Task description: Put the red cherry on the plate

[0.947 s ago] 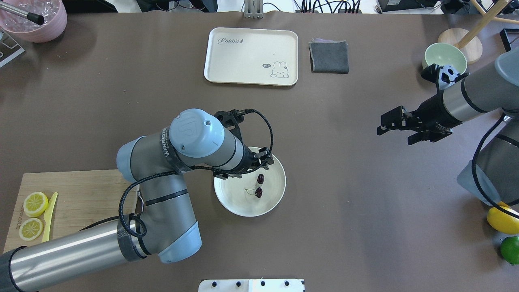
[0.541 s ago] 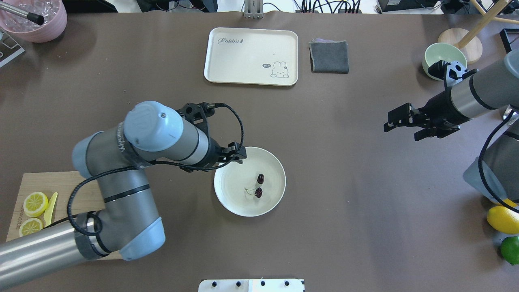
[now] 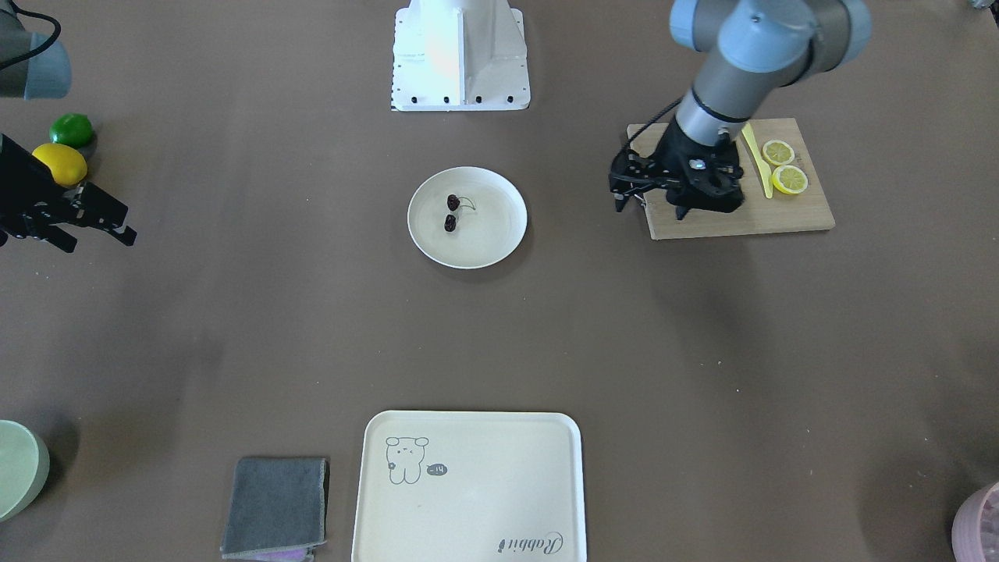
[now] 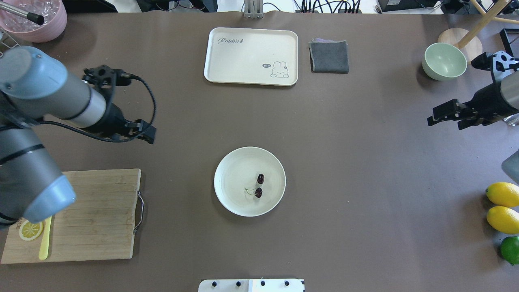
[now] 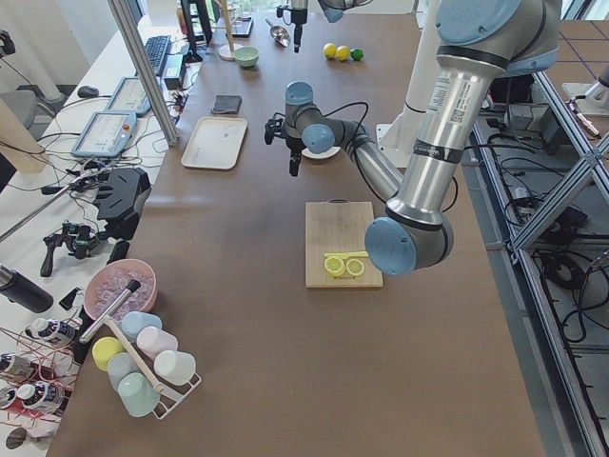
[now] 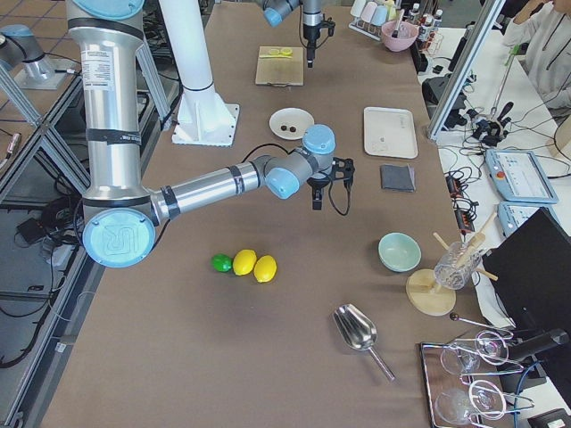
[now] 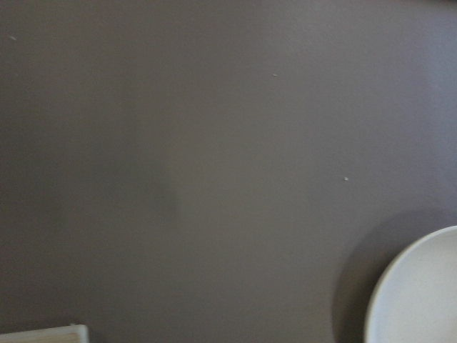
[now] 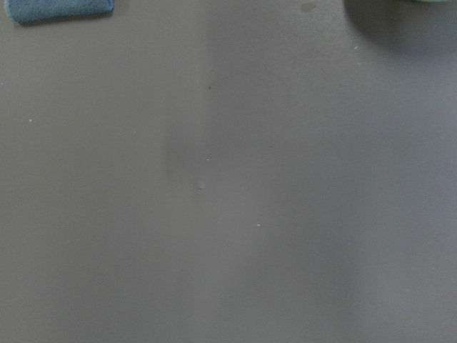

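The red cherry (image 4: 259, 185), two small dark fruits on one thin stem, lies inside the round cream plate (image 4: 231, 170) at the table's middle, a little right of the plate's centre. It also shows in the front-facing view as the cherry (image 3: 451, 212) on the plate (image 3: 492, 234). My left gripper (image 4: 145, 133) hangs open and empty over bare table, well left of the plate and slightly farther back. My right gripper (image 4: 446, 119) is open and empty near the right edge. The left wrist view catches only the plate's rim (image 7: 421, 300).
A cream tray (image 4: 251, 56) and a grey cloth (image 4: 329, 56) lie at the back, with a pale green bowl (image 4: 444, 61) at back right. A wooden cutting board (image 4: 97, 215) with a lemon slice (image 4: 30, 229) sits front left. Two lemons (image 4: 502, 194) and a lime (image 4: 510, 249) lie front right.
My left arm has pulled back from over the plate to the left and farther back. My right gripper has drawn away toward the right edge. The cherry has stayed put on the plate.
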`<state>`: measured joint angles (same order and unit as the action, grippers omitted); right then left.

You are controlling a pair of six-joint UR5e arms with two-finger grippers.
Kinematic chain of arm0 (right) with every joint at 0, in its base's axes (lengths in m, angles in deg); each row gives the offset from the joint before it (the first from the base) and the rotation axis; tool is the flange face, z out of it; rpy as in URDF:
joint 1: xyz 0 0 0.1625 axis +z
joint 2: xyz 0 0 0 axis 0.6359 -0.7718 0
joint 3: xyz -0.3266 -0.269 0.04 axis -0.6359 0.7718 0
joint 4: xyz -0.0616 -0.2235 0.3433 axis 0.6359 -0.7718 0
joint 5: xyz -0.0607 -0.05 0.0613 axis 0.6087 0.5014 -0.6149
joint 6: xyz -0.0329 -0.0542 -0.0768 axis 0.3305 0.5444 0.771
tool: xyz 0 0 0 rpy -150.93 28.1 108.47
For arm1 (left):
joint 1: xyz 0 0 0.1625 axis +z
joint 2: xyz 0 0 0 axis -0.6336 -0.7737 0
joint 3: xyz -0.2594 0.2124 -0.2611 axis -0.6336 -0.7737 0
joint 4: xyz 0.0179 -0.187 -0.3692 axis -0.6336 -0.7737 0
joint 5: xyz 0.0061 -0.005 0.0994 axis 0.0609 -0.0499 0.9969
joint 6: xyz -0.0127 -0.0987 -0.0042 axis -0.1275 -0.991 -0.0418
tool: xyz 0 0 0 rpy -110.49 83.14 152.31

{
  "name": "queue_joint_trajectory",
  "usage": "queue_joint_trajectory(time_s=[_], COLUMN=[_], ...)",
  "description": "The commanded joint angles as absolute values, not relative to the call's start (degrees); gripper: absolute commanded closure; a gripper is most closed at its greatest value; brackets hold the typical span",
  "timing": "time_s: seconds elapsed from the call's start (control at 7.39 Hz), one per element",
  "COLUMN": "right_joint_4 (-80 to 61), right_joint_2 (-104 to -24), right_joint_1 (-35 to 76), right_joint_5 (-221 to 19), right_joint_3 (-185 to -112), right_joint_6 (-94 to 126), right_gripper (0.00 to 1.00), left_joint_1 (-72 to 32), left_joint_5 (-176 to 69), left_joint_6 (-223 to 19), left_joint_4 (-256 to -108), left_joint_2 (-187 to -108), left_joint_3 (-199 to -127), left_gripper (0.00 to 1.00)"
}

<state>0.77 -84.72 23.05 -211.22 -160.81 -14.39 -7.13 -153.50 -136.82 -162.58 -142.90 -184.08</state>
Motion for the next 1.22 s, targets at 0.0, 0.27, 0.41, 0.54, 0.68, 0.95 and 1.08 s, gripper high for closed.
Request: queue_joint_trajectory(time_s=[0.0, 0.27, 0.41, 0.54, 0.68, 0.95, 1.08], right_joint_4=[0.7, -3.6, -10.7, -14.5, -16.0, -18.3, -19.0], right_joint_2=[-86.3, -86.9, -86.4, -86.4, -86.7, -87.0, -86.9], right_joint_1=[30.4, 37.1, 40.1, 41.8, 42.7, 43.3, 43.4], right_joint_5=[-214.4, -214.5, -214.4, -214.0, -213.6, -213.1, -213.0], right_joint_3=[-156.4, -153.2, -153.2, -153.2, -153.1, -153.1, -153.1], right_joint_6=[-1.5, 12.4, 21.7, 27.5, 29.5, 33.3, 34.4], right_gripper=[0.00, 0.00, 0.00, 0.00, 0.00, 0.00, 0.00], left_joint_1=[-23.4, -36.1, -41.4, -45.5, -46.6, -47.2, -47.3], left_joint_5=[-163.8, -164.7, -164.7, -164.7, -164.6, -164.6, -164.5], left_joint_6=[-110.4, -86.4, -78.0, -72.5, -71.4, -71.4, -71.4], left_joint_4=[-162.3, -162.2, -162.2, -161.5, -156.6, -153.0, -152.9], left_joint_2=[-132.1, -127.6, -127.5, -127.4, -126.9, -126.2, -126.2], left_joint_3=[-182.7, -174.3, -169.3, -166.9, -166.7, -167.2, -167.0], left_gripper=[0.02, 0.02, 0.02, 0.02, 0.02, 0.02, 0.02])
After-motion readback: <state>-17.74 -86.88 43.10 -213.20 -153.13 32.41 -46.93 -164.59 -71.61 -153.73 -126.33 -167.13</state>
